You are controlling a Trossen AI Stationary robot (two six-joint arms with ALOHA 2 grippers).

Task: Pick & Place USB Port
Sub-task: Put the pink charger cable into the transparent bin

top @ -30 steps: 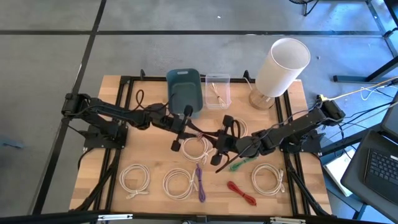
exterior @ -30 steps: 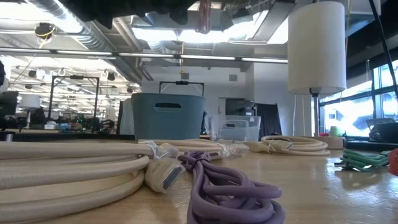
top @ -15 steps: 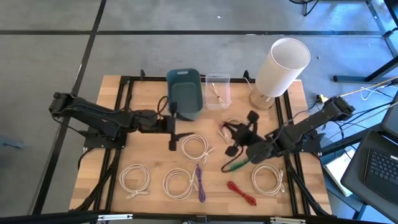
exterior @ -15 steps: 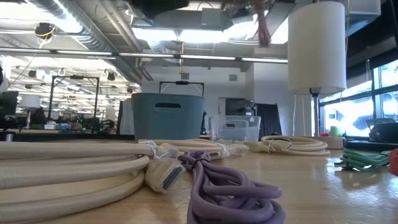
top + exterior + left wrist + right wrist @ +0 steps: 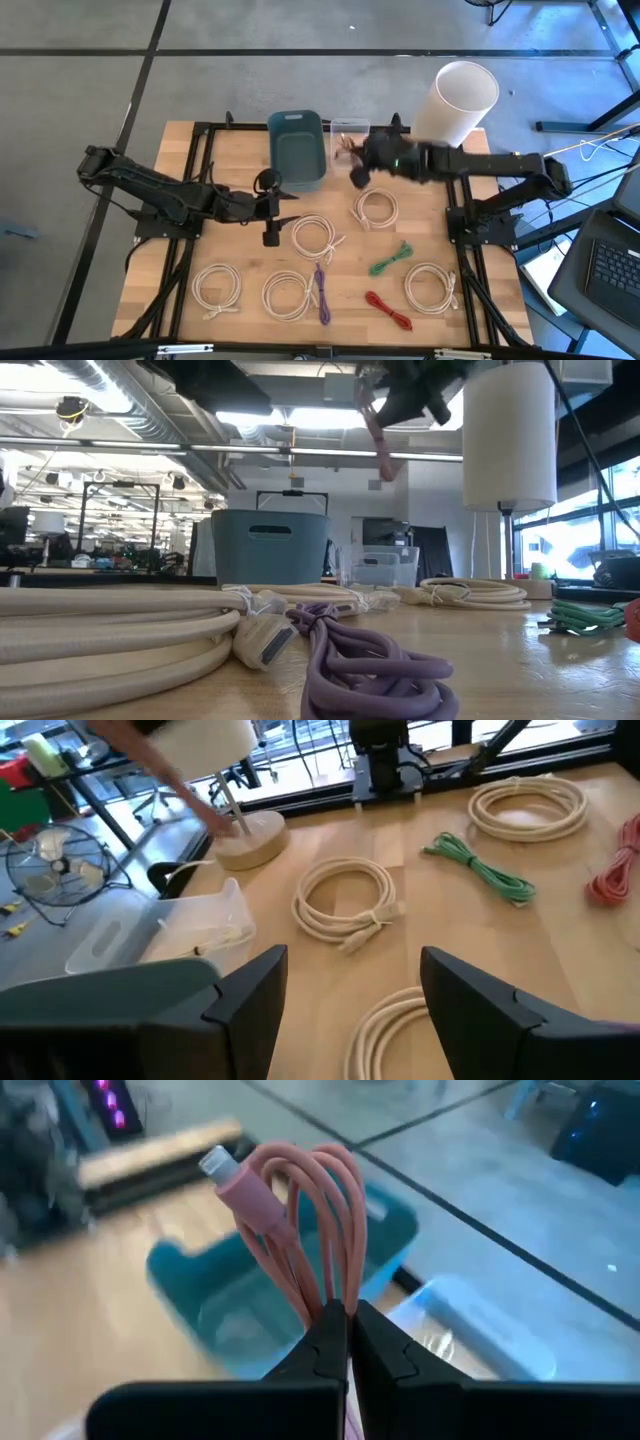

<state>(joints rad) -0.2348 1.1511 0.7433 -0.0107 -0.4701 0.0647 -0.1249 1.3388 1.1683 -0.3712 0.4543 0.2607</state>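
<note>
The right hand (image 5: 345, 1325) is clamped on a looped pink cable (image 5: 300, 1210), held in the air over the clear box (image 5: 347, 135) at the worktop's (image 5: 240, 160) 12 o'clock, beside the teal bin (image 5: 296, 148). The left hand (image 5: 272, 208), fingers spread and empty, hovers toward 9 o'clock. Coiled white cables (image 5: 316, 238) dot the wooden surface; a lamp (image 5: 452, 105) stands at 1 o'clock. Beyond lies an office with ceiling ducts (image 5: 120, 400).
</note>
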